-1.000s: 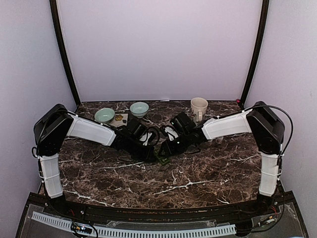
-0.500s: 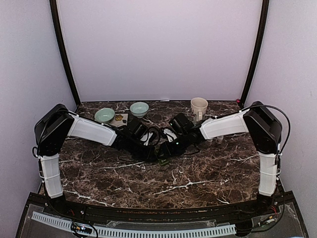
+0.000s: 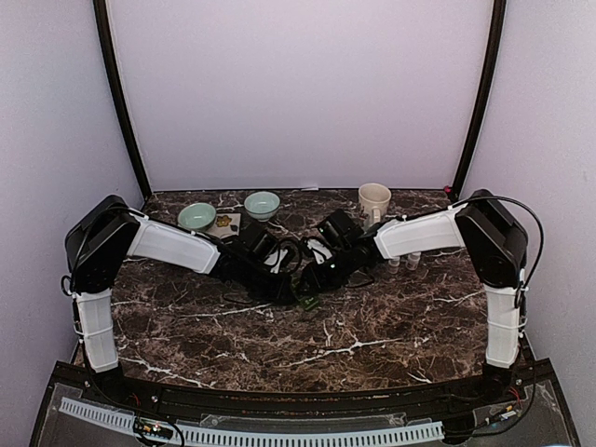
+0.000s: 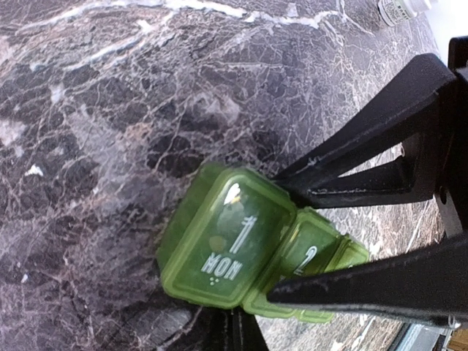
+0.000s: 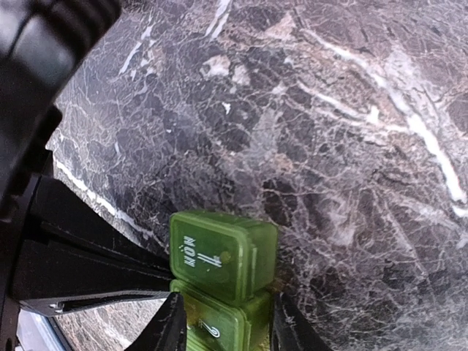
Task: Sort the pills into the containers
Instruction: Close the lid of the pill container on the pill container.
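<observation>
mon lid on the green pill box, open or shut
Shut. In both wrist views the MON lid lies flat on its compartment of the pill box, with no gap showing along its edge.

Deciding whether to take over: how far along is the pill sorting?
Done: nothing visibly sorted; the MON lid looks closed and no pills are visible. In hand: the left tool clamps the green pill box while the right tool straddles its second compartment, grip unclear. Left: opening lids and moving every pill.
</observation>
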`<move>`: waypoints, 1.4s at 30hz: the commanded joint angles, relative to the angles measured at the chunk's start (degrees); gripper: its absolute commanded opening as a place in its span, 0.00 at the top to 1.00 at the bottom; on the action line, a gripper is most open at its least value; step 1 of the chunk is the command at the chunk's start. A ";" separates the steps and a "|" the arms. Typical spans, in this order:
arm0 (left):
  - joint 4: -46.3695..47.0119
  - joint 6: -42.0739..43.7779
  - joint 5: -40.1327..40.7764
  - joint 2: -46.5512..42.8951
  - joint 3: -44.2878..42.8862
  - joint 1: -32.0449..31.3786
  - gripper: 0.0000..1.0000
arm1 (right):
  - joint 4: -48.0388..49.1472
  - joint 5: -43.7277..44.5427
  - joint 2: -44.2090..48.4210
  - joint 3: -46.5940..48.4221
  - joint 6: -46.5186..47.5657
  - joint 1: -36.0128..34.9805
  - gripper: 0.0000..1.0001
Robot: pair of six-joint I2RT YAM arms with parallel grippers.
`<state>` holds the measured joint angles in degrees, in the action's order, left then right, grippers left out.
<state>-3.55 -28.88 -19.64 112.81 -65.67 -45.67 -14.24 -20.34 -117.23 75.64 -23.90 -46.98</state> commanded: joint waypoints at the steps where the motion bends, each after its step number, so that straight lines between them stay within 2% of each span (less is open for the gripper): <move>1: -0.79 0.80 0.04 1.26 -1.38 -0.65 1.00 | -2.91 -1.56 -3.17 0.10 0.83 -0.99 0.64; 14: -0.71 0.76 -0.12 2.35 -2.38 -0.65 1.00 | -4.92 -0.84 -4.54 -0.64 1.89 -1.03 0.68; 21: -1.18 1.19 0.37 2.63 -3.64 -0.56 1.00 | -4.37 -4.94 -4.63 -0.49 0.68 -0.93 0.55; 28: -1.26 1.29 0.66 2.75 -4.06 -0.30 1.00 | -5.28 -5.25 -4.41 -0.99 1.07 -0.93 0.54; 33: -1.08 1.03 0.66 2.99 -4.42 -0.21 1.00 | -5.52 -4.52 -4.49 -2.58 1.38 -0.96 0.58; 40: -1.03 1.02 0.70 3.52 -4.81 -0.21 1.00 | -4.95 -3.52 -5.02 -4.80 0.83 -1.08 0.75; 42: -1.07 1.02 0.65 3.64 -4.82 -0.21 1.00 | -4.54 -3.60 -4.88 -5.28 0.33 -1.07 0.77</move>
<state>-7.62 -28.64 -20.14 114.21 -68.77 -45.50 -12.38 -23.03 -117.47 74.54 -23.55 -45.36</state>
